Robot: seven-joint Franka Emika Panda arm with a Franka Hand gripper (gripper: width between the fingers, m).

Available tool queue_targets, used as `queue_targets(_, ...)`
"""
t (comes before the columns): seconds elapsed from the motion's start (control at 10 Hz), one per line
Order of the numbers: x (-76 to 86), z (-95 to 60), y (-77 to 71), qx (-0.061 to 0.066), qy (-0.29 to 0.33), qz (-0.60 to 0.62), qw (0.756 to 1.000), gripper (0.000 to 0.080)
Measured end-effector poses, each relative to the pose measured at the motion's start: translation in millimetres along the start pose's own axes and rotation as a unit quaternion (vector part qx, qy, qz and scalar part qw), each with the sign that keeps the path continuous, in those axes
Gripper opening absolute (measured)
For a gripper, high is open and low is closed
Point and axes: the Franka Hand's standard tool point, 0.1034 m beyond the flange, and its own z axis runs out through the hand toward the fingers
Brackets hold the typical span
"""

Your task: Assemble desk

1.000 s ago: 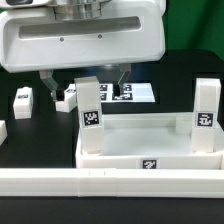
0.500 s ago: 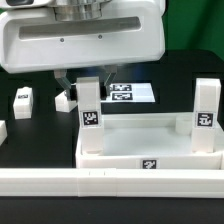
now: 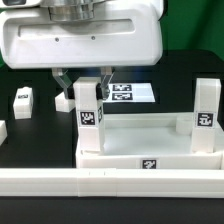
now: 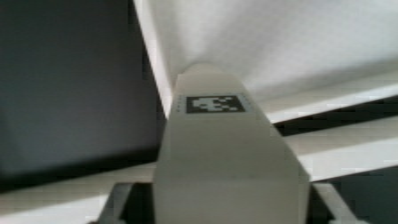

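**Jaws straddling upright leg, grip unclear**

Jaws of the gripper (image 3: 84, 90) are bracketing the white rectangular tagged plastic post leg (image 3: 89, 112); can't tell if clamped. It's standing on the white square rimmed plastic desk top (image 3: 140, 152), exterior view's left corner. The second matching leg (image 3: 205, 118) is standing at the right corner.

Ext. cam: raised above the tabletop, angled down, close in at the near edge of the table (image 3: 30, 140) — faces straight across twd the far edge, w/ the white rail (image 3: 110, 180) right up front and the arm housing (image 3: 80, 35) filling the upper frame. Wrist cam: v. close, looks steeply down along one tagged leg (image 4: 217, 150) onto the desk top (image 4: 267, 40). Shared btw both — that leg and the desk top beside it.
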Motion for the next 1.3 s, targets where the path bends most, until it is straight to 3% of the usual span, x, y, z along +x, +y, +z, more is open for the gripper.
queue_targets(0.3,0.8,0.5,1.1,0.001,0.006,0.149,0.989,0.0290)
queue_targets(0.7,2.2,0.5,-3.2,0.003,0.015,0.343,0.939,0.0290)
queue_targets(1.0,1.9,0.6,-3.8,0.004,0.014,0.365,0.931,0.0290)
queue_targets(1.1,1.5,0.5,-3.9,0.002,0.013,0.346,0.938,0.0469)
queue_targets(1.2,1.1,-0.2,-4.5,0.001,0.009,0.330,0.944,0.0587)
queue_targets(1.3,1.5,-0.6,-4.1,-0.001,0.010,0.293,0.956,0.0587)
